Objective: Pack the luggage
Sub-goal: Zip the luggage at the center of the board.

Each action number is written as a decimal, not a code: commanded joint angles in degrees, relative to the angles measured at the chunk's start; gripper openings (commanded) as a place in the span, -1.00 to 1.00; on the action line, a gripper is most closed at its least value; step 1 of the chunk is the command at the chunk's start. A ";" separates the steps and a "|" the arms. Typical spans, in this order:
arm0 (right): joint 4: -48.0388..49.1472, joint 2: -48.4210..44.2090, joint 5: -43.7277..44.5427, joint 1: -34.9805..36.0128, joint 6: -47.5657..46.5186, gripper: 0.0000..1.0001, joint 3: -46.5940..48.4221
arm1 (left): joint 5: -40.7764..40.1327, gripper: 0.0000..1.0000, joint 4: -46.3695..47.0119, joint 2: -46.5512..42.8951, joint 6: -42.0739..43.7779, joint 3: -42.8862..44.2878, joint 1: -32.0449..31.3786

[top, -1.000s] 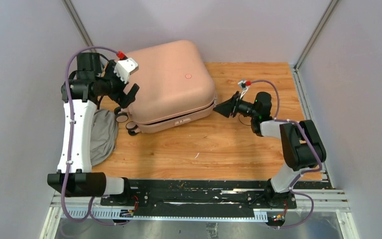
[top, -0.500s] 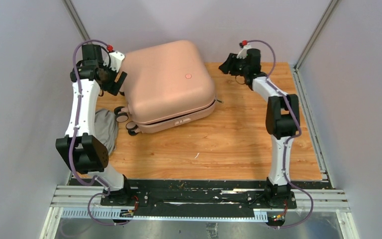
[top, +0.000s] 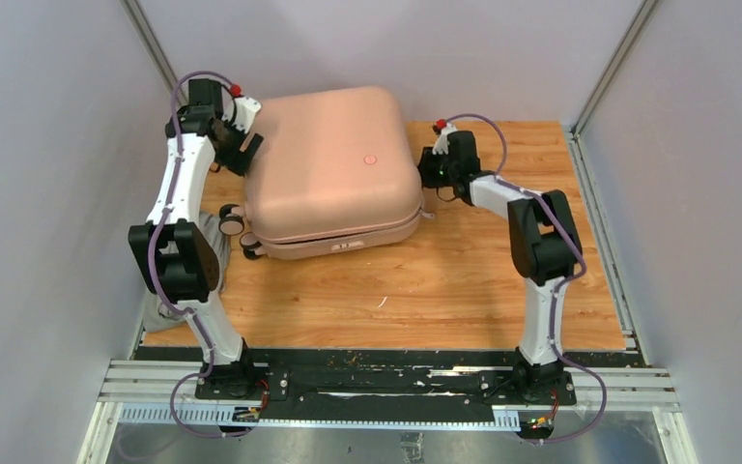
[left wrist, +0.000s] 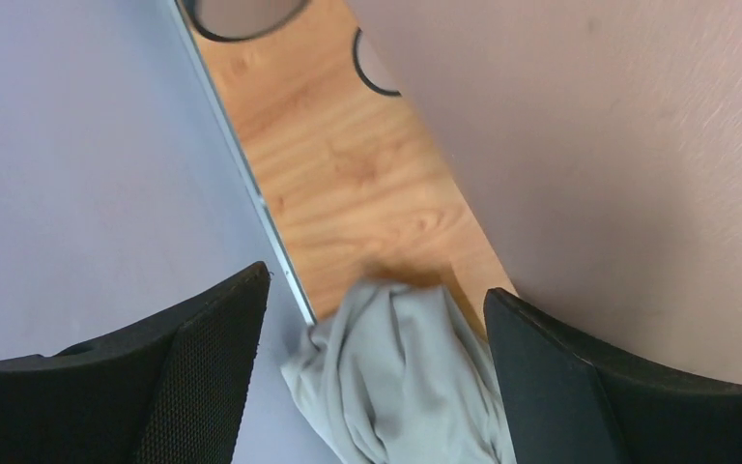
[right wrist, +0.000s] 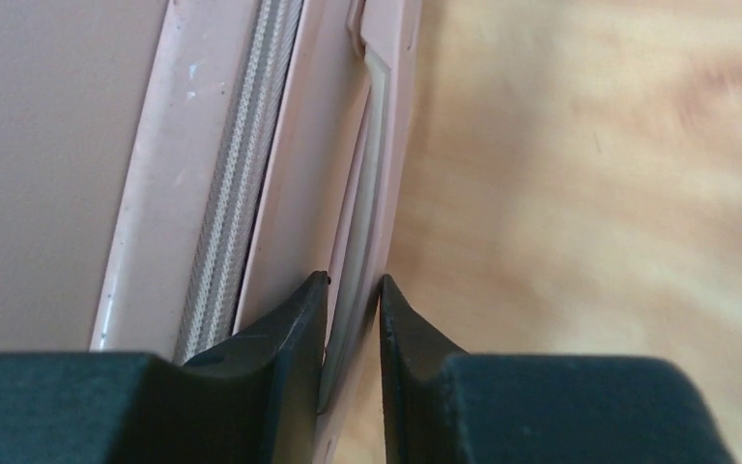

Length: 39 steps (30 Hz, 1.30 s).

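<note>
The luggage (top: 328,164), a big pale pink hard-shell case, lies shut and flat on the wooden table, wheels (top: 232,224) to the left. My left gripper (top: 242,150) hovers open by its far left corner. In the left wrist view the left gripper (left wrist: 377,285) has nothing between its fingers; the pink shell (left wrist: 618,145) is to its right and a grey cloth (left wrist: 396,377) lies below. My right gripper (top: 427,166) is at the case's right side. The right wrist view shows the right gripper (right wrist: 354,280) closing on the pale side handle (right wrist: 362,174), beside the zipper (right wrist: 242,174).
The grey cloth bundle (top: 161,311) lies at the table's left edge, mostly hidden behind my left arm. Lilac walls stand close on the left, back and right. Bare wood (top: 425,280) stretches in front of the case.
My left gripper moved to the luggage's far left corner. My right gripper came from the back right corner to the case's right side and is closing on the handle. The case turned slightly.
</note>
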 commanded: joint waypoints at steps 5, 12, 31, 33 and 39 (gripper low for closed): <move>3.20 -24.42 1.81 5.64 2.66 -0.63 -34.59 | 14.01 0.82 -3.31 8.94 1.66 12.03 -13.31; -0.71 -34.30 4.26 6.56 5.33 -0.24 -44.59 | 17.21 1.00 -3.76 7.15 3.57 18.51 -15.88; -23.53 -74.29 -10.52 4.73 6.22 0.84 -57.01 | 11.89 1.00 -7.73 -27.14 48.41 -17.57 -59.59; -20.00 -77.39 -12.84 6.78 7.55 0.85 -60.35 | 10.94 1.00 -7.45 -26.28 54.69 -19.61 -59.97; -4.77 -79.23 -18.51 10.10 13.45 0.76 -65.90 | 10.82 1.00 3.70 -27.90 61.81 -27.72 -60.63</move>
